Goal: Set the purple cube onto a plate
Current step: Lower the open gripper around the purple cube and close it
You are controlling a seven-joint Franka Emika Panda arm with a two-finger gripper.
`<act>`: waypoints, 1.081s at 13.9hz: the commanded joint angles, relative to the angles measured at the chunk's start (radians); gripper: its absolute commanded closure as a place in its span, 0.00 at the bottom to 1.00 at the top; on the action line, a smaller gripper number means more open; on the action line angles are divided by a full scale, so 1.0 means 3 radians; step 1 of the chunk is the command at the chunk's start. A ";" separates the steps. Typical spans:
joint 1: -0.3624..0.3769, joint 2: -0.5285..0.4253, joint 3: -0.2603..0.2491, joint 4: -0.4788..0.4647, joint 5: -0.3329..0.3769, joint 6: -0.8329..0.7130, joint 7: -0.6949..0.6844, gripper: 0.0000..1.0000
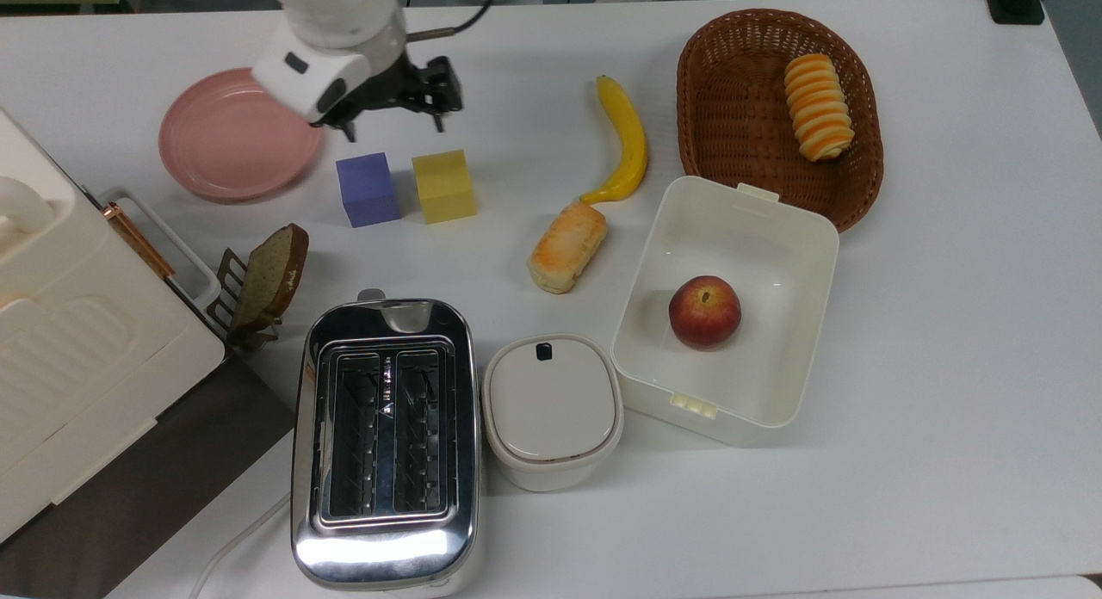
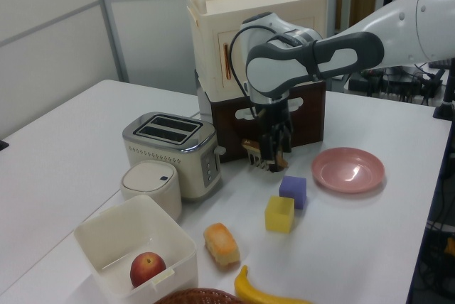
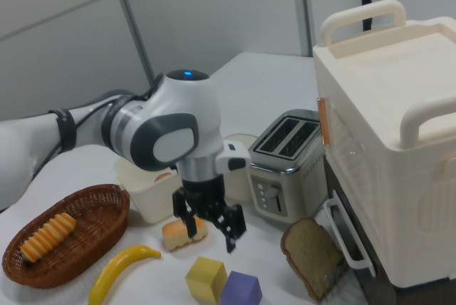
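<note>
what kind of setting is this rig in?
Most likely a lab or office bench staged as a kitchen: a white table with a toaster, a basket and plain cubes, and desks with a keyboard behind.

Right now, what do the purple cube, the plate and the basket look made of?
Purple cube: matte, plain faces with no glare, possibly foam or painted wood; cannot tell which.
Plate: pink, smooth and slightly glossy, with a highlight in the left view; plastic or glazed ceramic.
Basket: brown woven wicker, weave visible on walls and floor.
</note>
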 commanded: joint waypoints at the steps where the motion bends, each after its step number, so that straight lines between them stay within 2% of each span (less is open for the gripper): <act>1: -0.0153 0.0007 -0.0025 -0.0205 -0.0208 0.0080 -0.0354 0.00; 3: -0.0209 0.0068 -0.0030 -0.0235 -0.0223 0.0116 -0.0533 0.00; 7: -0.0245 0.0140 -0.0025 -0.0587 -0.0325 0.0718 -0.0611 0.00; 12: -0.0173 0.0380 -0.0025 -0.0603 -0.0331 0.0985 -0.0550 0.00; 13: -0.0189 0.0396 -0.0025 -0.0578 -0.0331 0.0986 -0.0534 0.25; 15: -0.0224 0.0320 -0.0030 -0.0573 -0.0331 0.0930 -0.0539 0.81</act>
